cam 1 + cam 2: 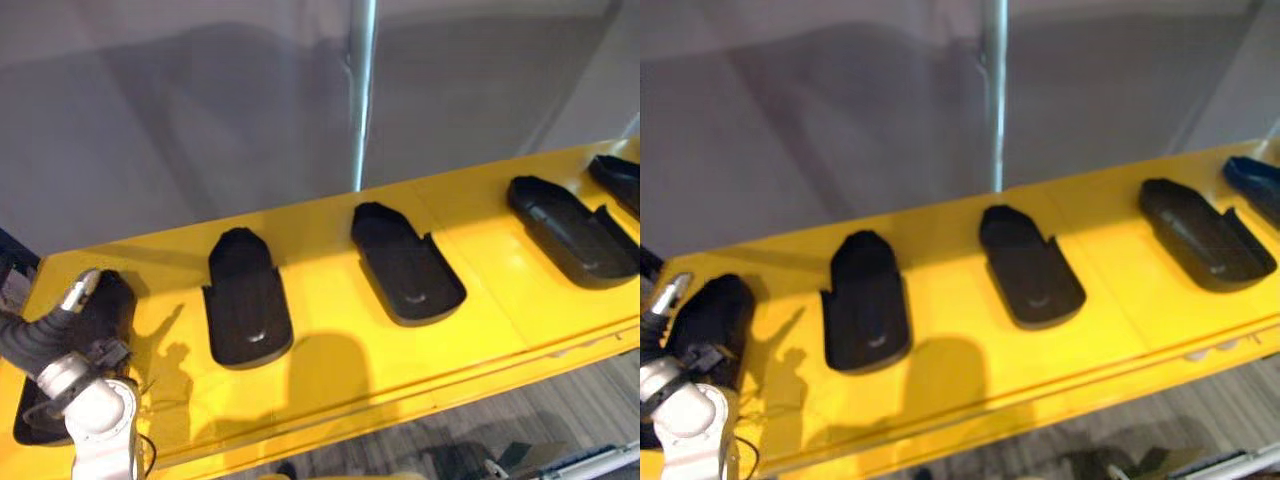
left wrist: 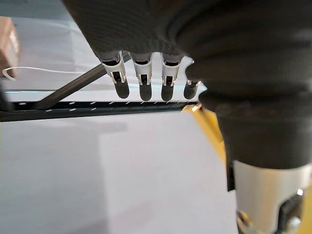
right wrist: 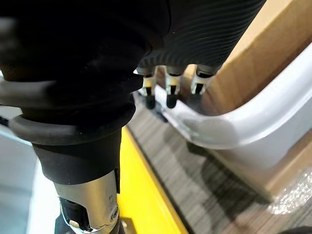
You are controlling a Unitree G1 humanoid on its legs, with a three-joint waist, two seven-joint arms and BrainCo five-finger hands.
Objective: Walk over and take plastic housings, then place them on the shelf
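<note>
The left hand is at the left end of the yellow shelf. It is over the black plastic housing that lies there. I cannot tell if the hand touches it. In the left wrist view its fingers are straight, side by side in a row, and there is nothing in them. Past them are a dark rail and a grey wall.

More black housings lie in a row along the shelf, open side up and not touching each other. The second housing is just to the right of the hand. The third housing is in the middle. The fourth housing is farther right. A fifth housing is cut off at the right edge. A shiny pole stands up behind the shelf, in front of the wall.

The right hand is in its own wrist view. It hangs down low by the yellow edge of the shelf. Its fingers are loose and hold nothing. Below them are a stripy grey floor, a white curved rim and a brown box.
</note>
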